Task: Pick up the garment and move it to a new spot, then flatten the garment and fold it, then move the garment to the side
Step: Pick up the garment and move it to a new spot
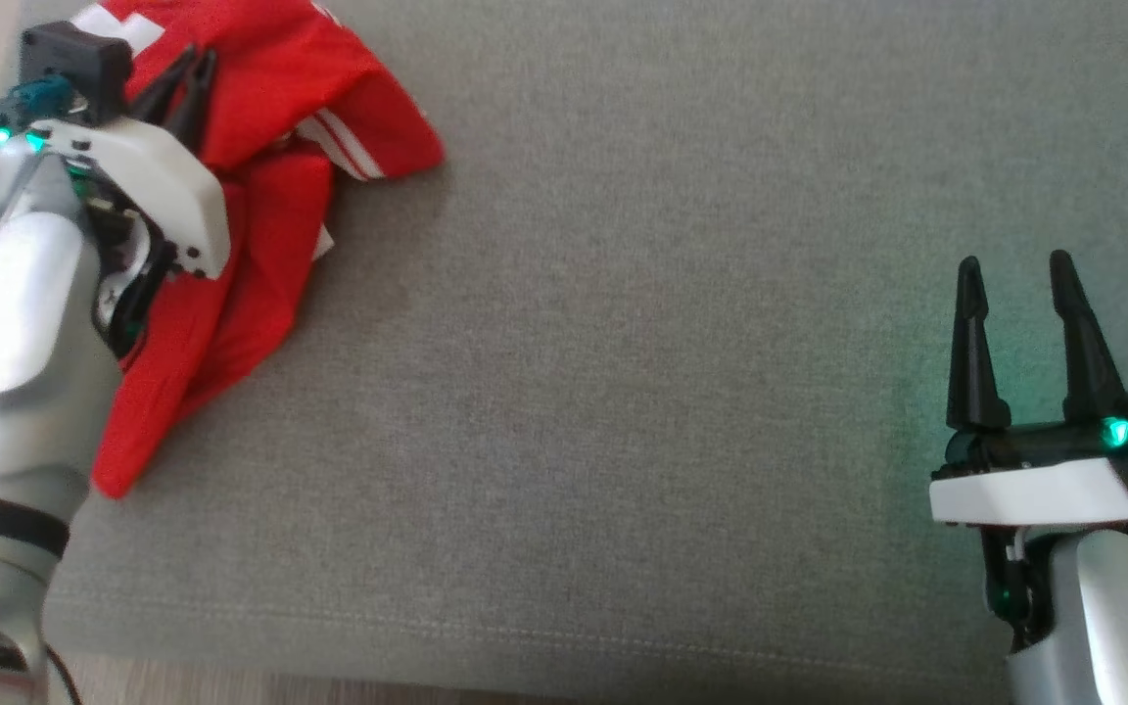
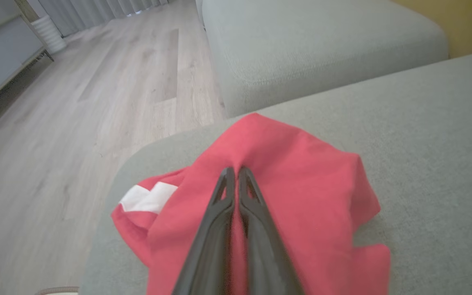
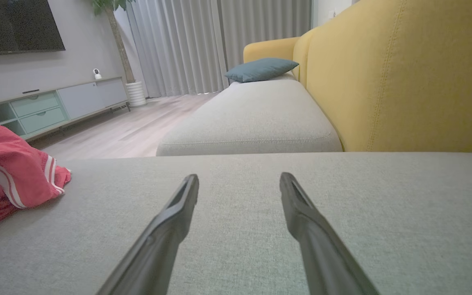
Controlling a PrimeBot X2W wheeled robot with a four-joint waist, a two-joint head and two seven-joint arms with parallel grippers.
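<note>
Red crumpled garment (image 1: 282,93) pinched in left gripper (image 1: 198,59)

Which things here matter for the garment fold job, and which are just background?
In the job:
- red garment, pinched in the shut left hand
- right hand, open, apart from it
- grey seat cushion it lies on

Just around:
- teal pillow
- TV cabinet
- white plant pot
- yellow sofa back

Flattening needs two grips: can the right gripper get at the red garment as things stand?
Probably yes: only bare grey cushion lies between the open right gripper and the garment, though it sits far across.
</note>
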